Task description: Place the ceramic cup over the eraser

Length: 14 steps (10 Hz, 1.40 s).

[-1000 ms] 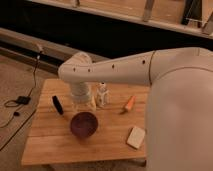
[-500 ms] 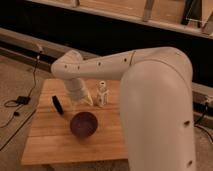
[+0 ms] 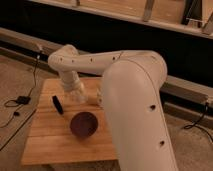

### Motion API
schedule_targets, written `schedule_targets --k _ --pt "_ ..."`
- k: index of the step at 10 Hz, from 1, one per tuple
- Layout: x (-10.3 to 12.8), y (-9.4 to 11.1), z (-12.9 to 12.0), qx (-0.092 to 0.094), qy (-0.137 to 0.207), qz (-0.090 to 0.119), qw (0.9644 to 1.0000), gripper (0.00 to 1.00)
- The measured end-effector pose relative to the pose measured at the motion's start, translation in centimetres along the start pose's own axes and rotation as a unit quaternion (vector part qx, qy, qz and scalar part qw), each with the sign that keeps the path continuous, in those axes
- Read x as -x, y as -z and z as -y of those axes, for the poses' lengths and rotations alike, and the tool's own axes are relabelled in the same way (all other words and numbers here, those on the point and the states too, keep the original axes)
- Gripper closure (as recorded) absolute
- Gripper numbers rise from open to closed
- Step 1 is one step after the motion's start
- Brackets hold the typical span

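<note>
White jaws hover near the black eraser [image 3: 57, 104], maroon bowl [image 3: 83, 124] on tan table [image 3: 45, 145].

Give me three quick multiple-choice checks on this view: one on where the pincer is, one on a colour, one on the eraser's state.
1. The pincer is:
A) above the table, beside the eraser
B) down at the table's near edge
C) out over the floor

2. The bowl is:
A) white
B) dark maroon
C) orange

3. The eraser is:
A) covered by a cup
B) lying bare on the table
C) lifted off the table

Key:
1 A: it hangs right next to the black piece, behind the bowl.
2 B: it reads dark red against the pale table.
3 B: its whole black length shows, flat on the table.
</note>
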Motion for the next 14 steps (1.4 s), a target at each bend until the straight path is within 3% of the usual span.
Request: schedule_targets --k 3,7,10,12,14 --pt "2.6 -0.1 1.9 0.019 0.016 0.02 0.9995 0.35" --pt "4.4 -1.8 3.3 0.036 0.034 0.018 0.9986 0.35" --pt "5.8 -3.1 2.3 0.047 0.057 0.012 0.9972 0.35" --pt "6.4 -3.4 2.0 0.046 0.069 0.01 0.9965 0.35" --pt "6.9 -3.3 2.5 0.026 0.084 0.007 0.9961 0.35"
